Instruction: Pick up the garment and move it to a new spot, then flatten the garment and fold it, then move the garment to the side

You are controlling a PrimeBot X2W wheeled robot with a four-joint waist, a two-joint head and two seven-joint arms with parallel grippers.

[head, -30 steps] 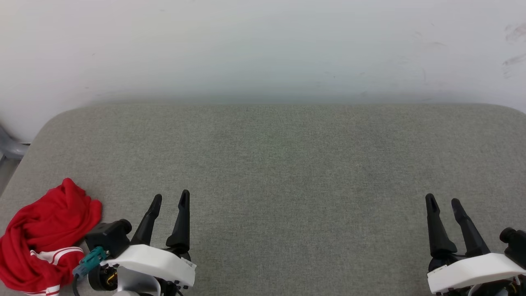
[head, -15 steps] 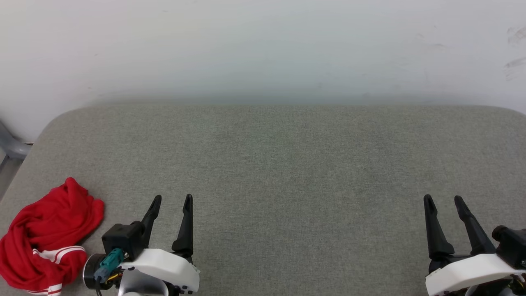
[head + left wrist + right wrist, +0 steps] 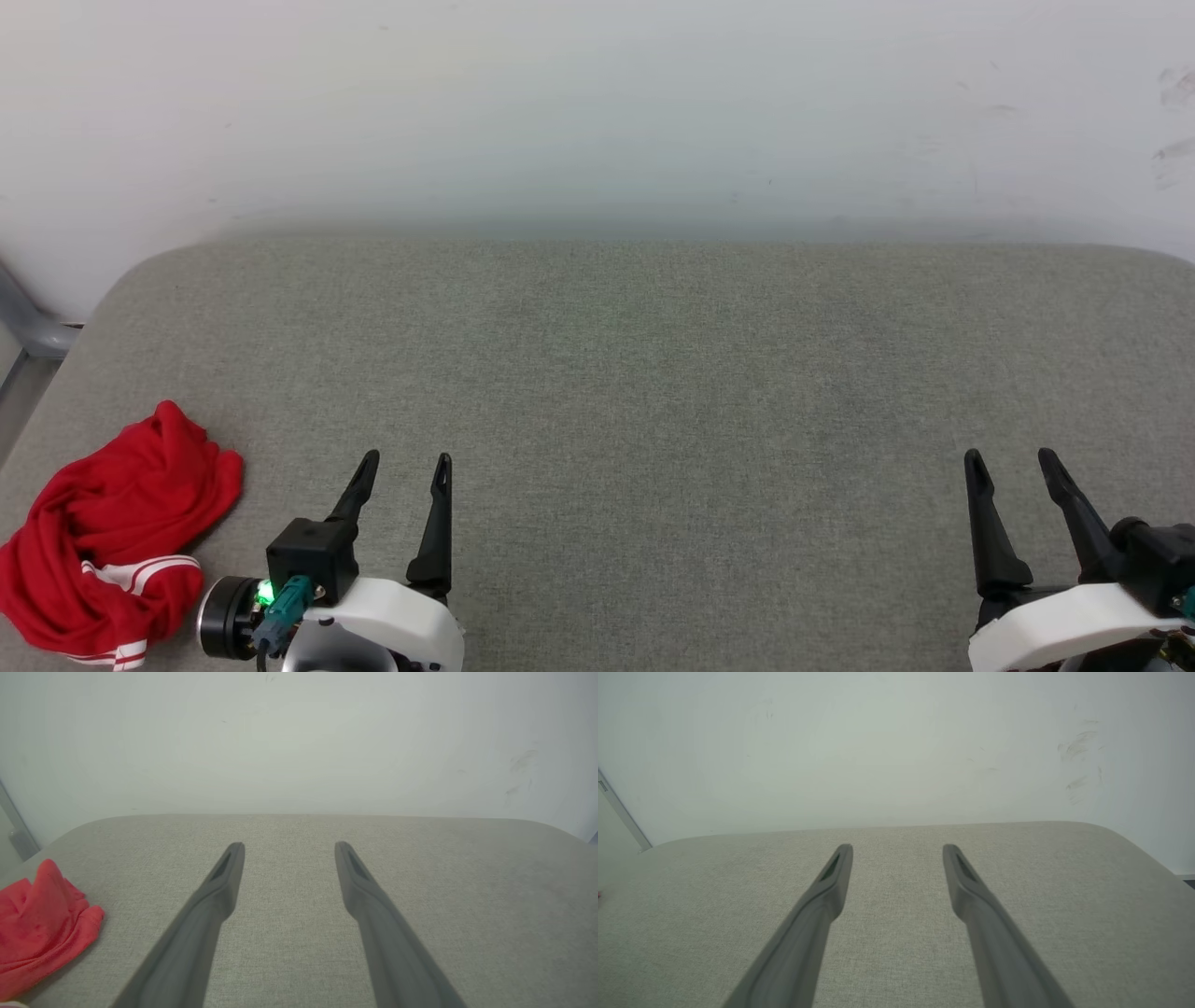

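Note:
The garment [image 3: 112,541] is a crumpled red heap with a white, red-striped trim, lying at the near left corner of the grey table [image 3: 653,373]. In the left wrist view the garment [image 3: 42,924] sits at the left edge. My left gripper [image 3: 406,459] stands open just right of the heap, apart from it, with nothing between its fingers; its own view shows the same open gap at the left gripper [image 3: 288,845]. My right gripper [image 3: 1010,455] is open at the near right over bare cloth, and the right gripper [image 3: 897,847] holds nothing.
A pale wall [image 3: 597,112] rises directly behind the table's far edge. A grey metal frame [image 3: 28,327] stands off the table's left side. The table's corners are rounded.
My left gripper has rolled a little about its own axis, almost in place, its wrist camera swinging round. The right gripper has pulled back slightly. The garment lies as before.

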